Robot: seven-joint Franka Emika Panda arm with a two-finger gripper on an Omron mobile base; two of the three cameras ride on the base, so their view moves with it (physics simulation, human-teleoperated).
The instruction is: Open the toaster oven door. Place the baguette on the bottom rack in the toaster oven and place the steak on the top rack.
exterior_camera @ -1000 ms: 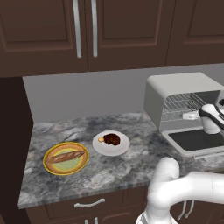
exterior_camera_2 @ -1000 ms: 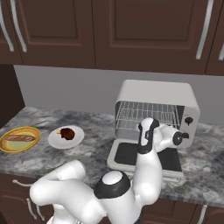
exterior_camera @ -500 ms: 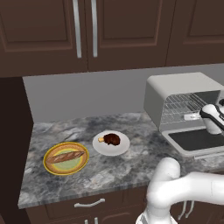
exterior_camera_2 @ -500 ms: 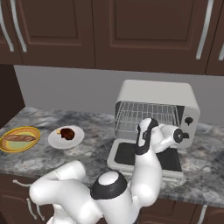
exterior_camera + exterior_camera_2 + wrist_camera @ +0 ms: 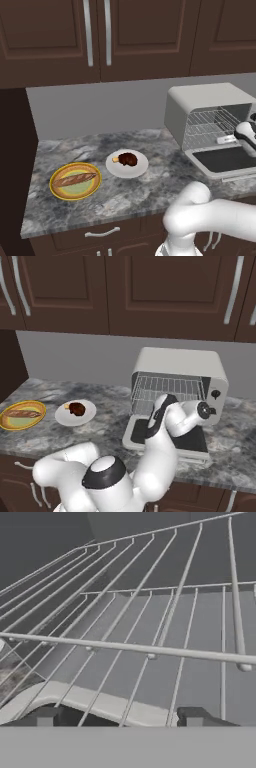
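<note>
We see the toaster oven door [image 5: 224,162] lying flat open, the claw [image 5: 116,717] at the racks spread and empty, while baguette [image 5: 74,179] and steak [image 5: 128,159] wait plated on the surface [image 5: 150,190].

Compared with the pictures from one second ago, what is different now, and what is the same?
Very little changed. The gripper stays at the open front of the toaster oven, close to the wire racks, and holds nothing. The toaster oven door stays folded down. The baguette on its yellow plate and the steak on its white plate have not moved.
</note>
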